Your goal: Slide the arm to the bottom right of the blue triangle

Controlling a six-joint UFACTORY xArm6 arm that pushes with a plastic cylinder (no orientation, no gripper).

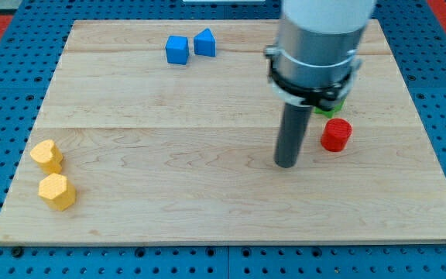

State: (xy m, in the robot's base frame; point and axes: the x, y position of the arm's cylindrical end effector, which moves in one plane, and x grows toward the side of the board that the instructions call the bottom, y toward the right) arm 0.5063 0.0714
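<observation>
The blue triangle (204, 43) sits near the view's top, left of centre, with a blue cube (177, 49) touching or almost touching its left side. My tip (286, 163) rests on the wooden board (169, 194) right of centre, well below and to the right of the blue triangle. A red cylinder (336, 134) stands just to the right of my rod. A green block (330, 105) is mostly hidden behind the arm, above the red cylinder; its shape cannot be made out.
Two yellow blocks lie at the view's left: a heart-like one (46, 155) and a hexagonal one (57, 191) below it. The board lies on a blue perforated table (6, 77).
</observation>
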